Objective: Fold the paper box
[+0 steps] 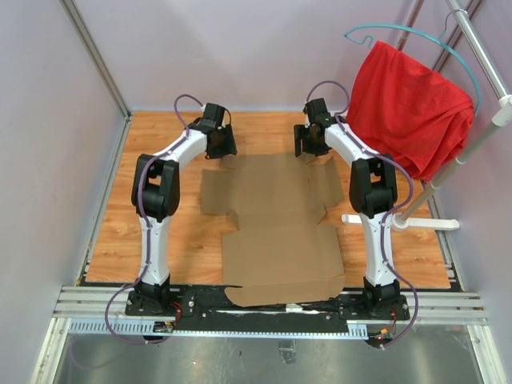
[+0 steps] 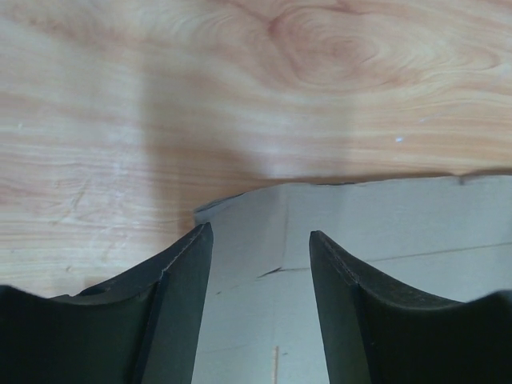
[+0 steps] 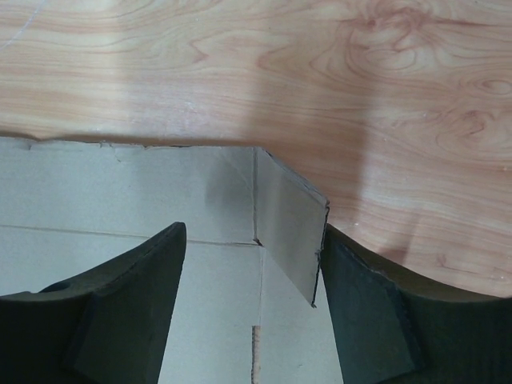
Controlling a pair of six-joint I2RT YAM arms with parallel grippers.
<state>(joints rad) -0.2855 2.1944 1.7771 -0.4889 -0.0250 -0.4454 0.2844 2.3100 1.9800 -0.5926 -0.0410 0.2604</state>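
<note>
The paper box (image 1: 276, 232) is plain unprinted brown, the tabletop (image 1: 120, 224) pale orange woodgrain, the cloth (image 1: 408, 104) bright red on a teal hanger (image 1: 400, 28), the arms (image 1: 154, 240) white and black.

Table (image 1: 160, 240): light wood-grain top filling the middle of the overhead frame, pale panels at its left and top edges. Paper box (image 1: 280, 248) lies opened out on it as a flat brown cut-out, running from upper centre to bottom centre, where its lowest flap reaches past the wood onto the metal rail (image 1: 96, 304); in the right wrist view one small flap at a corner stands tilted up off the wood. White bar (image 1: 400, 222), centre right, appears to rest on the wood just beside the sheet, contact unclear.
</note>
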